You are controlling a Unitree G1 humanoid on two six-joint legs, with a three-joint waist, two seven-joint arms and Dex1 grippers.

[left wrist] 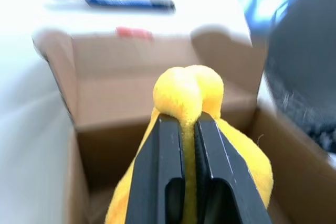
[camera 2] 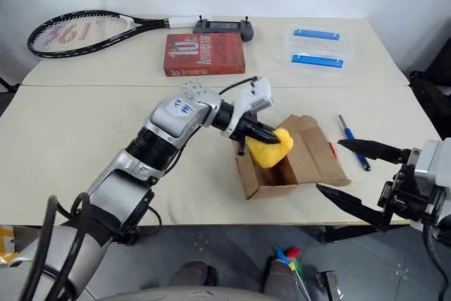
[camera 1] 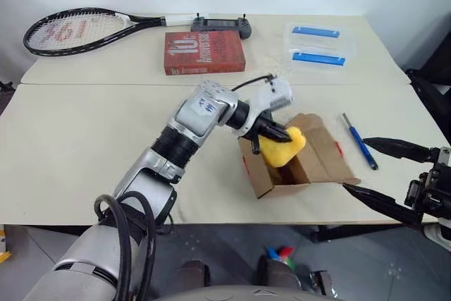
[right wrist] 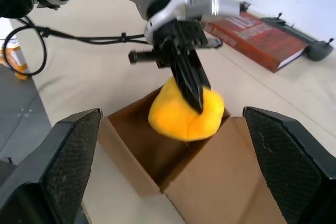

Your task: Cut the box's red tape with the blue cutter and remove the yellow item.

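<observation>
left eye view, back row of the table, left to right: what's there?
Tennis racket → red book → dark controller, just behind the book's right part → two clear containers with blue handles.

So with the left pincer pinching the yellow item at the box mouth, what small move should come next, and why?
Probably lift it straight up. The left pincer is shut on the yellow item, which sits partly above the open box but not clear of its walls. Raising first should avoid dragging the carton; the right pincer is open beside it.
</observation>
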